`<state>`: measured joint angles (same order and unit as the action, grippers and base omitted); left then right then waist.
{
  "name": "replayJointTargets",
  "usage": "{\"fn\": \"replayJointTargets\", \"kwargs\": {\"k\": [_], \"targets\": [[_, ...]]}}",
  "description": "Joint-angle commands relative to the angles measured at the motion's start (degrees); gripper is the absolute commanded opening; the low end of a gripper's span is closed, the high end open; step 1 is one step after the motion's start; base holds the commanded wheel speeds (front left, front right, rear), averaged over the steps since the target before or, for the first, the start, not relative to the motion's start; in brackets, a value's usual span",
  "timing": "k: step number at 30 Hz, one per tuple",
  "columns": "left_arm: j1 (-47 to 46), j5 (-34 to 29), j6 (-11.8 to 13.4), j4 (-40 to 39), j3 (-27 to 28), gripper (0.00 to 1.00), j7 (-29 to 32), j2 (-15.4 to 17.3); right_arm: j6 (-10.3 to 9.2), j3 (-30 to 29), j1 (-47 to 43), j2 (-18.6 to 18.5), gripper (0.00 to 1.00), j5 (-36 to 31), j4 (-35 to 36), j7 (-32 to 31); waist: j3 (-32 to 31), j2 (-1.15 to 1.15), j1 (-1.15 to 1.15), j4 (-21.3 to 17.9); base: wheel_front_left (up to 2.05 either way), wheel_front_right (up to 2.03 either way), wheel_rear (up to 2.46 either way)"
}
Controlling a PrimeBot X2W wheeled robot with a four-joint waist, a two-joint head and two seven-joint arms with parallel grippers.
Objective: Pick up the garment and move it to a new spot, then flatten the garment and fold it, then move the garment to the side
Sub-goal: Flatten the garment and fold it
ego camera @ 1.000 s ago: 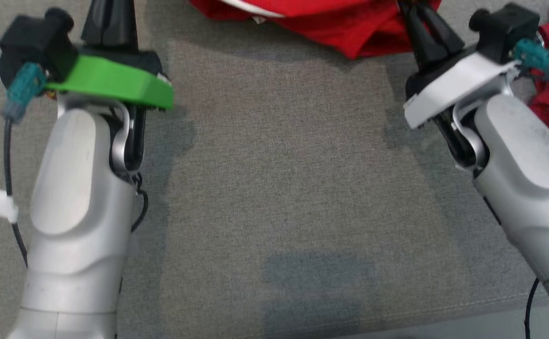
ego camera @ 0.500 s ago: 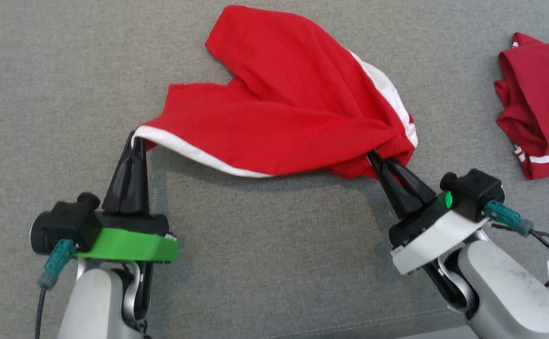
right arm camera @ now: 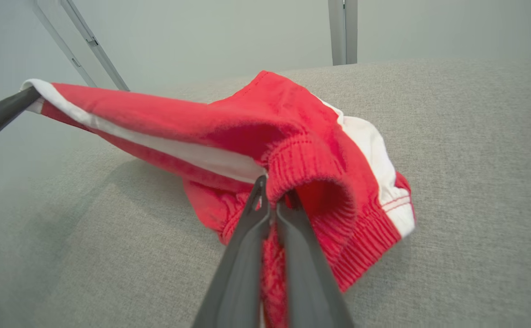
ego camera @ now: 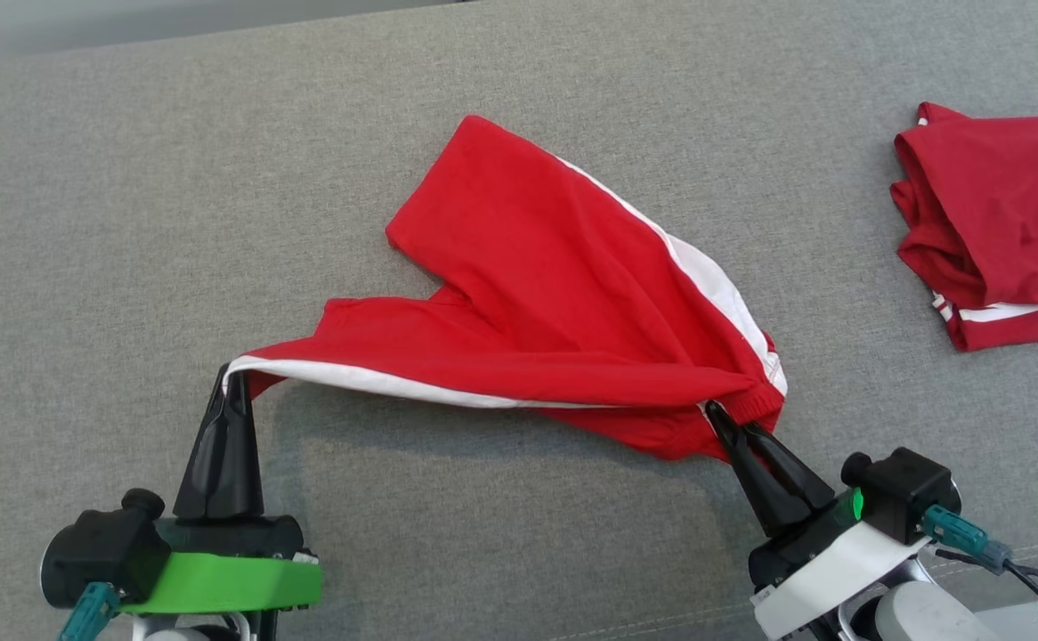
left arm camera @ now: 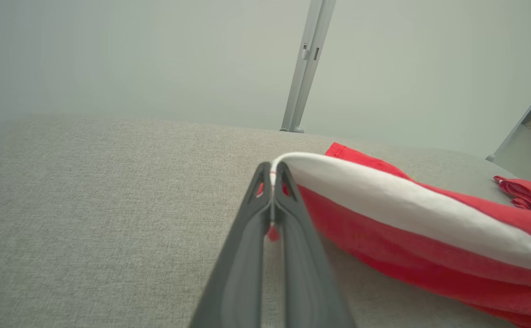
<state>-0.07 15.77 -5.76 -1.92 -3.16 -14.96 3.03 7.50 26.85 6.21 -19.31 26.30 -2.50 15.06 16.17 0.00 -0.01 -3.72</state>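
Shorts, red with white stripes, hang between the left hand, pinched shut on a striped corner, and the right hand, pinched shut on the waistband, their far part resting on the grey worktop: lifted, I judge, but not yet laid flat, folded or set aside.

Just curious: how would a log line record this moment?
left gripper: shut on red shorts | right gripper: shut on red shorts | second red garment: lying right
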Motion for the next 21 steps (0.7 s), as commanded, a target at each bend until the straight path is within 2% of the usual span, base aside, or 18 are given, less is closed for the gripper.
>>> {"fn": "replayJointTargets", "kwargs": {"k": [1,7,12,21], "targets": [[0.2,0.12,0.29,-0.9,0.0,0.0,-0.2,-0.04,-0.03,-0.46,-0.76,0.14,0.0,-0.72,0.36,0.21,-0.03,0.0,0.01,0.01,0.0,0.0,0.0],[-0.65,-0.93,0.32,-1.97,-0.31,0.0,-0.2,-0.06,-0.03,-0.58,-0.79,0.77,0.0,-1.07,0.81,0.21,-0.09,0.0,0.01,-1.03,0.0,0.0,0.0],[-4.16,-2.31,-0.31,-1.86,-1.63,0.0,-0.2,0.8,-0.03,-3.16,-0.22,2.31,0.0,0.24,0.25,0.21,0.52,0.0,0.01,-1.84,0.0,0.0,0.0],[-22.17,-3.69,-1.37,4.12,-8.32,0.0,4.7,3.13,-0.03,-6.83,4.28,5.74,0.0,4.43,-5.87,0.21,4.48,0.0,0.01,-3.87,0.0,0.0,0.0]]}}
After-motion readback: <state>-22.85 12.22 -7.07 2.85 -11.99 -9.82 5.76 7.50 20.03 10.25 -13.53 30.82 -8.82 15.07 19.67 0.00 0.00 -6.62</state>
